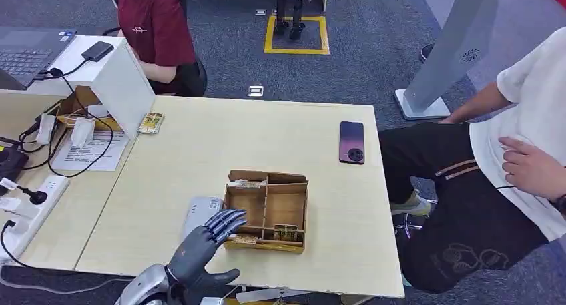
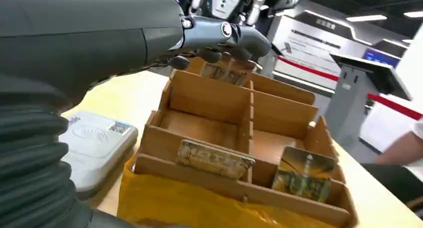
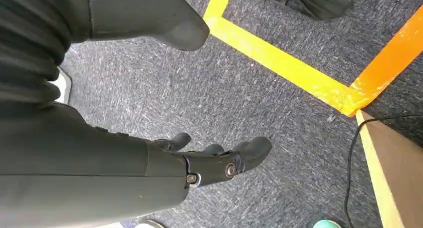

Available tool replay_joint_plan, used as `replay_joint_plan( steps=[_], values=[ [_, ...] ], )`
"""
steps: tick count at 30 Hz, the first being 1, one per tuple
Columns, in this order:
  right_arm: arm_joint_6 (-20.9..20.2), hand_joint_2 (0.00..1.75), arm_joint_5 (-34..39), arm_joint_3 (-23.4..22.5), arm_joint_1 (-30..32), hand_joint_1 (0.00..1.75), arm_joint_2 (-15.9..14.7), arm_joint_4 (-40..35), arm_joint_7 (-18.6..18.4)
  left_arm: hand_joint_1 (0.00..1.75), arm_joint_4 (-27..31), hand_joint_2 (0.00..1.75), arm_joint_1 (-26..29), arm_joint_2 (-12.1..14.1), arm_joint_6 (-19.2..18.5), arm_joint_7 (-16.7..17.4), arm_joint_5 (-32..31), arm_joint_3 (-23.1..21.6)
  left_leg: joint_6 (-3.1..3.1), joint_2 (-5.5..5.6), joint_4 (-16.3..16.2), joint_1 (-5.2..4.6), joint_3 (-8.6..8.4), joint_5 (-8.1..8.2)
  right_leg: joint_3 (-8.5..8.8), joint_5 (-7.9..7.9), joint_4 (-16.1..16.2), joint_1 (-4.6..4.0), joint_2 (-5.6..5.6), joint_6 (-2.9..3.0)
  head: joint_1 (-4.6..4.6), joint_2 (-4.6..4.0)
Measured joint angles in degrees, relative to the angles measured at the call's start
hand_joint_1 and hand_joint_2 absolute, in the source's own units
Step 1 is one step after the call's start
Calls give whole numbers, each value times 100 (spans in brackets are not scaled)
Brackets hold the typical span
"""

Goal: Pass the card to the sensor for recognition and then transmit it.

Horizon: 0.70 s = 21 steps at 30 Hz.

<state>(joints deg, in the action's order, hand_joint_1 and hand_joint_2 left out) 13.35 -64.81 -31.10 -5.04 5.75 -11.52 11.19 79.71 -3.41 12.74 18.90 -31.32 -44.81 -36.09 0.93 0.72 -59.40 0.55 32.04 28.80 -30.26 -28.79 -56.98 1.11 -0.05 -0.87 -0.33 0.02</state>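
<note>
Left hand (image 1: 203, 241) at the table's near edge, fingers spread, holding nothing, tips over the wooden box's (image 1: 267, 210) left wall. Grey sensor (image 1: 201, 211) lies flat just left of the box. Cards (image 2: 215, 159) stand in the box's near compartments. Phone (image 1: 352, 142) near the right edge. Right hand (image 3: 209, 160) hangs over carpet, fingers loosely apart, empty.

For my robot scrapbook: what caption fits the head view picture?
Robot's left hand reaches over the wooden card box beside the grey sensor on the table.
</note>
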Motion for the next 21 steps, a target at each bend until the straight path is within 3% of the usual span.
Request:
replay_joint_plan(
  steps=[9,15,21],
  values=[
    [-17,175,-2,0,0,0,13,-2,13,0,-269,175,-89,-94,180,94,-92,-17,0,-1,0,0,0,0,0,0,0,0,0,0,0,0],
    [-15,175,-17,0,0,0,15,-2,61,0,-439,175,-140,-144,532,383,-343,-17,0,0,0,0,0,0,0,0,0,-1,0,0,0,0],
    [-15,175,-37,0,0,0,20,-2,101,0,-654,175,-184,-192,682,462,-446,-15,0,-1,0,0,0,0,0,0,0,0,1,0,0,0]
  ],
)
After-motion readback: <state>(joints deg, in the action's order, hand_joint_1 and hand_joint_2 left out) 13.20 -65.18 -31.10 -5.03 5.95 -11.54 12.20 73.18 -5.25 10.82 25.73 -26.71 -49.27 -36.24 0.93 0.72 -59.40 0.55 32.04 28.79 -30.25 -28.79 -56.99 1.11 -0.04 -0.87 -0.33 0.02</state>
